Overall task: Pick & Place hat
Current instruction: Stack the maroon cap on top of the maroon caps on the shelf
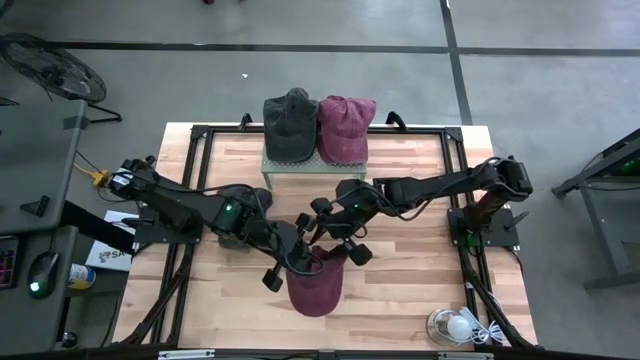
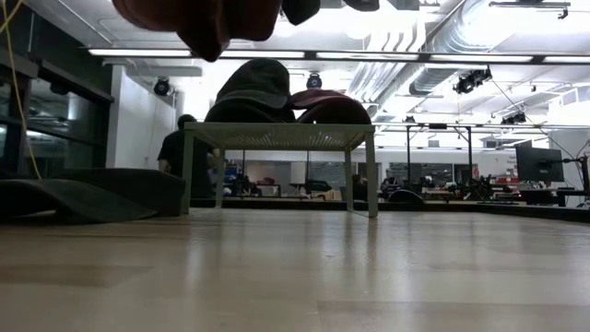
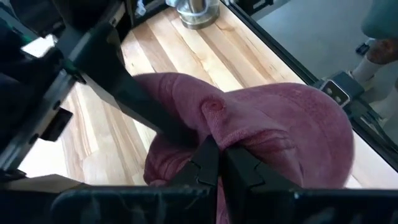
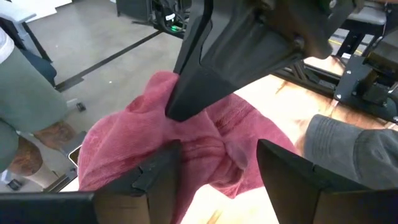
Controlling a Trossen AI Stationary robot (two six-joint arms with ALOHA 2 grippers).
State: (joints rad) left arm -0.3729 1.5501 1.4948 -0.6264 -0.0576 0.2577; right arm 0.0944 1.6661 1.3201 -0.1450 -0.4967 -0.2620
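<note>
The maroon hat (image 1: 317,283) hangs in the air over the counter (image 1: 400,300) at about 6 o'clock from its centre. In the low view its cloth dangles from above, well clear of the wood, so I judge it lifted.

The left gripper (image 3: 219,163) has its jaws pressed together on a fold of the crown, just beside the top button; it is pinching the hat. The right gripper (image 4: 214,165) comes in from 3 o'clock with its jaws spread, one finger (image 4: 158,171) touching or nearly touching the cloth and the other clear of it, so it grips nothing.

The stand (image 1: 312,168) sits at 12 o'clock on the counter and already bears a grey hat (image 1: 290,125) and a second maroon hat (image 1: 345,128), side by side.

The move ahead turns on this: the held hat lies at 6 o'clock from the stand, with the two grippers meeting between them. Its long axis runs roughly 12 to 6, brim end toward 6, as far as the high view shows. The left arm has the hold; the right is as near, and could close on the crown to share or take it.

A lamp (image 1: 450,326) stands at 5 o'clock, apart.
</note>
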